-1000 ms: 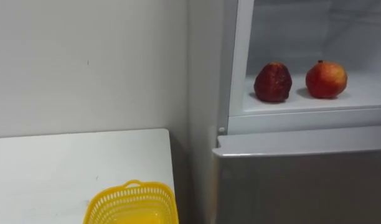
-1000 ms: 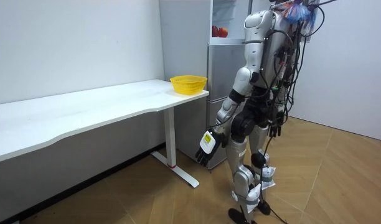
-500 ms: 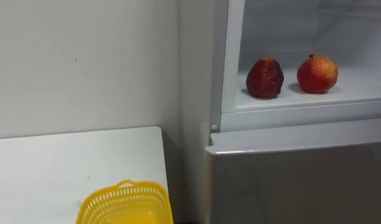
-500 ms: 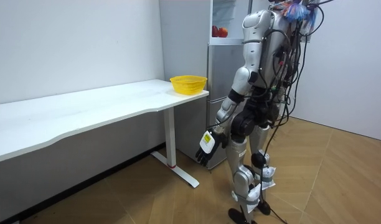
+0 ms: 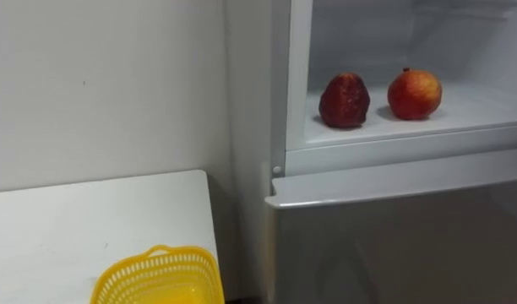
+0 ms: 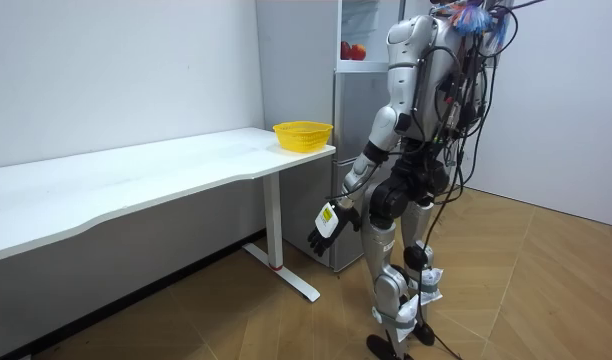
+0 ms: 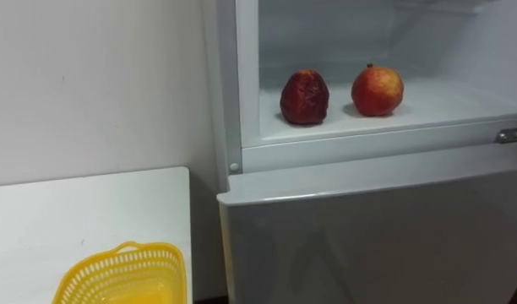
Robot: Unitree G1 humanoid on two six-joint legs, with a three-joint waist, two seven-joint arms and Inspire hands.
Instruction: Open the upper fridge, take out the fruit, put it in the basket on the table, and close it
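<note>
While its left robot hand [image 6: 326,222] hangs loose and empty before the fridge [image 5: 394,228], the round red fruit [image 5: 414,93] inside looks firm but rollable. Cup its middle.

The robot is standing upright on both legs, its left arm reaching down, slightly bent at the elbow and angled away from the thigh toward the room view's left. Its left hand [image 6: 326,222] is hanging at thigh height, fingers relaxed and loosely spread, holding nothing.

Bright, even indoor light, soft shadows
</note>
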